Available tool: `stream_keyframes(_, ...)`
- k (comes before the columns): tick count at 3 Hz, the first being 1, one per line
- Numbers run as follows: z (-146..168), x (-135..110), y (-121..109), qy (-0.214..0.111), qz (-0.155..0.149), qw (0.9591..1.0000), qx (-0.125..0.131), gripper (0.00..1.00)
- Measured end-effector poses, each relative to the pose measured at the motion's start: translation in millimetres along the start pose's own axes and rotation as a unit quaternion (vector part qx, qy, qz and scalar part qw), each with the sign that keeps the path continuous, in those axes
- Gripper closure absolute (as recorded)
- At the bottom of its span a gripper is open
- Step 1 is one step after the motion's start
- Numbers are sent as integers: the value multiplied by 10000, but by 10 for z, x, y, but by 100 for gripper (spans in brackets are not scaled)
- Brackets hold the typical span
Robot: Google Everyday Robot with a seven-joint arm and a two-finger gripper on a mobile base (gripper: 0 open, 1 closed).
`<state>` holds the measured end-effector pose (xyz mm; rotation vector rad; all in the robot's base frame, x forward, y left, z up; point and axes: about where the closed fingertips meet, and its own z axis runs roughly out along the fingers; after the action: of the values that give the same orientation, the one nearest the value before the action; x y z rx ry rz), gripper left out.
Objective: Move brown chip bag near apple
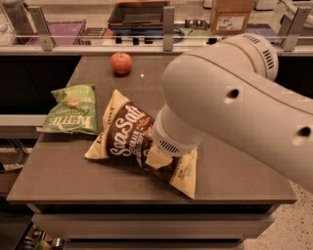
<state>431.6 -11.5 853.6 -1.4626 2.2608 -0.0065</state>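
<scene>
The brown chip bag (122,134), dark brown with cream ends and white "Sea Salt" lettering, lies on the brown table (58,171) near its middle front. The red-orange apple (121,63) sits at the table's far side, well beyond the bag. My big white arm (234,107) reaches in from the right and comes down over the bag's right half. The gripper (159,157) is at the arm's lower end, right on the bag, mostly hidden under the wrist. The bag's right middle is covered by the arm.
A smaller green chip bag (71,110) lies at the table's left side, next to the brown bag. Behind the table runs a counter with a rail (98,46), a dark tray (139,14) and a cardboard box (231,14).
</scene>
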Motion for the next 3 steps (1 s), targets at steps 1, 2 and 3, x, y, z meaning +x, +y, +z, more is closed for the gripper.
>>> stream_keyframes(1, -6, -10, 6, -5, -11, 10000, 4, 89)
stream_keyframes(2, -10, -17, 10, -8, -20, 10000, 8, 100)
stream_keyframes(3, -10, -18, 10, -8, -20, 10000, 8, 100)
